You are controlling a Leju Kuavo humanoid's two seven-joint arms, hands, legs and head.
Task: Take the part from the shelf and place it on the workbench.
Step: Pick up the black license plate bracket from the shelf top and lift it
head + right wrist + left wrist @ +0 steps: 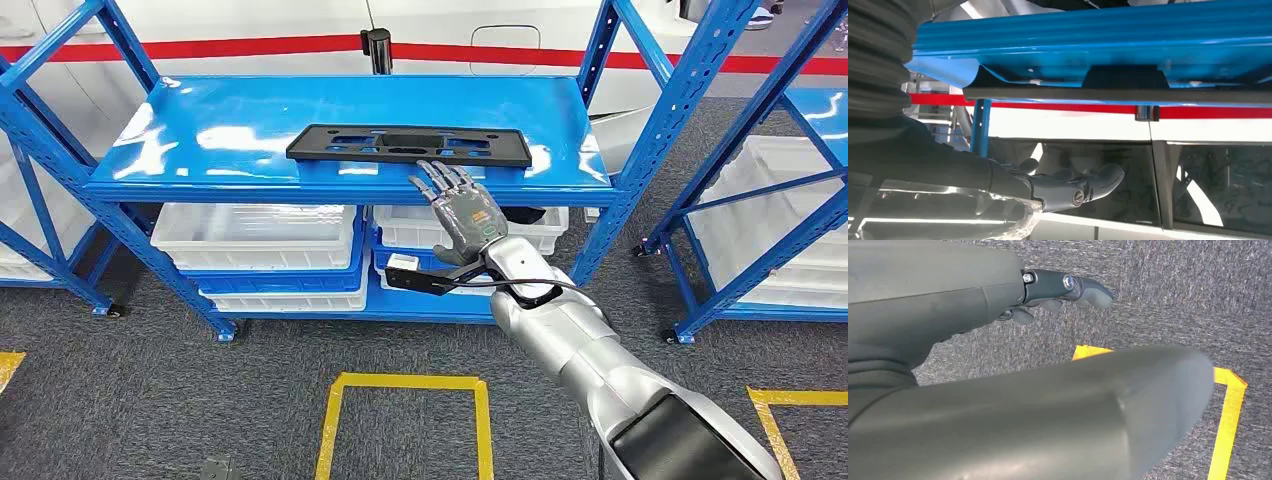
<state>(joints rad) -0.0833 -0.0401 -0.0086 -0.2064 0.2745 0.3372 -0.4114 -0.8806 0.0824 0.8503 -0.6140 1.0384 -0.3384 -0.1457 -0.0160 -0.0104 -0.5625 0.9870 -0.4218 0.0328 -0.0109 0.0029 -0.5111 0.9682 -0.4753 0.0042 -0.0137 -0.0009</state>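
In the head view a blue shelf [200,140] fills the upper half, with white bins [255,235] on its lower level at about 9 o'clock from the picture's centre. The part [408,145], a long flat black plate with cut-outs, lies flat on the top shelf board, near its front edge and a little right of the middle. Just at 5 o'clock of the part's centre, the right hand [462,208] is raised in front of the shelf edge, palm away from the camera, fingers spread and straight; their tips reach the part's near edge, though whether they touch it cannot be told. It holds nothing. The silver right arm [590,360] runs down to 5 o'clock. A second blue rack [760,200] stands at 3 o'clock. Yellow tape [405,382] marks the grey carpet [150,380] at 6 o'clock.

In the left wrist view the left hand [1058,292] hangs over the carpet, its fingers open and nearly straight, holding nothing.
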